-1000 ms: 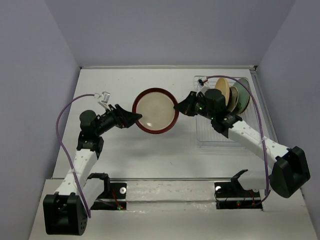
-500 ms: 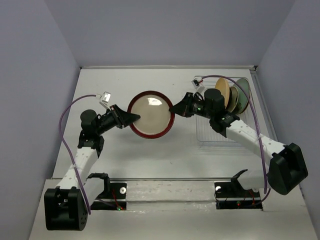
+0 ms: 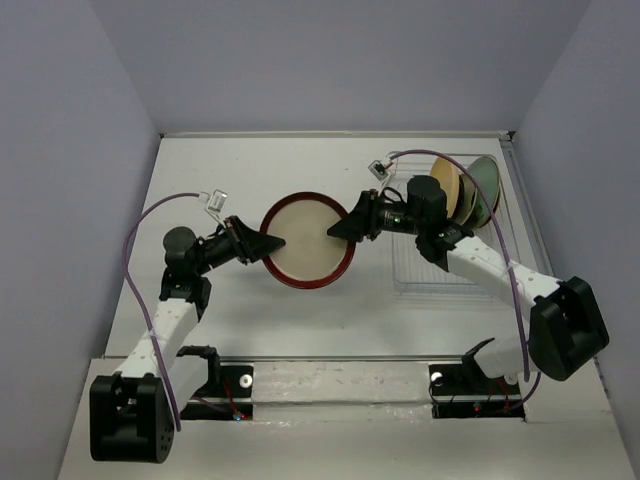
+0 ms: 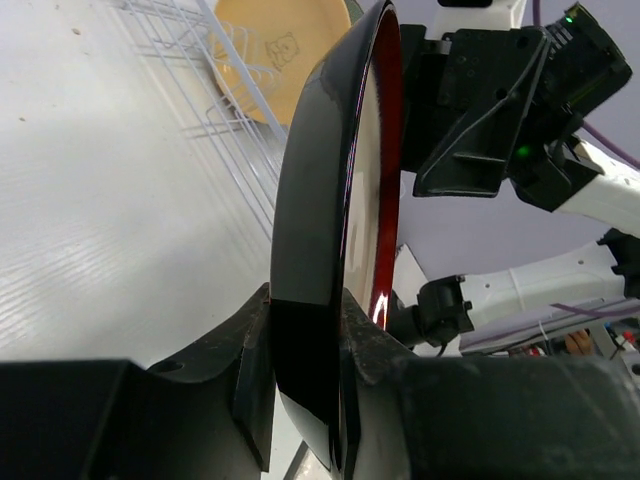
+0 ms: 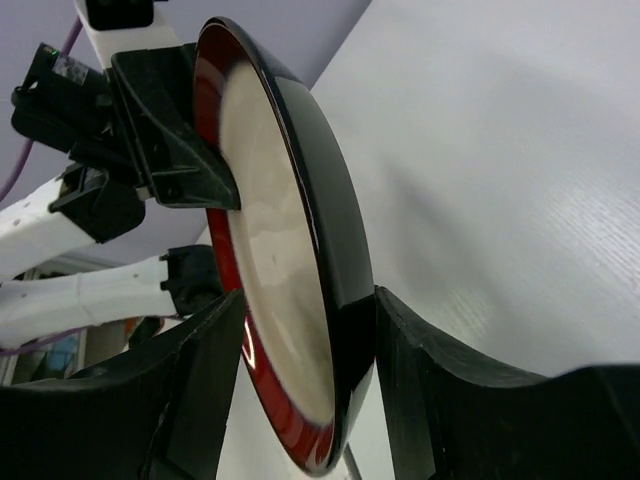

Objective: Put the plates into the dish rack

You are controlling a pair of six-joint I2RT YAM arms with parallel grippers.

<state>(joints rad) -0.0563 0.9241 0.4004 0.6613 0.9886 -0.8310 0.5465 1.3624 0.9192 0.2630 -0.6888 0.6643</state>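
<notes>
A cream plate with a red-brown rim (image 3: pixel 307 241) and a glossy black underside (image 4: pixel 320 200) hangs above the table between both arms. My left gripper (image 3: pixel 268 243) is shut on its left edge, and the left wrist view shows both jaws pressed against the rim (image 4: pixel 308 305). My right gripper (image 3: pixel 338 229) straddles the opposite edge (image 5: pixel 310 310) with its jaws open and a gap on the cream side. The dish rack (image 3: pixel 440 272) stands at the right. In it stand an orange-yellow plate (image 3: pixel 445 180) and a pale teal one (image 3: pixel 487 185) behind it.
The white wire rack's tines (image 4: pixel 240 130) and the orange-yellow plate (image 4: pixel 280 45) show behind the held plate in the left wrist view. A raised wall edge (image 3: pixel 330 134) runs along the back of the table. The arm bases (image 3: pixel 240 385) sit at the near edge.
My left gripper closed on the plate's left rim. My right gripper's jaws opened off the right rim. The plate shifted slightly left and nearer.
</notes>
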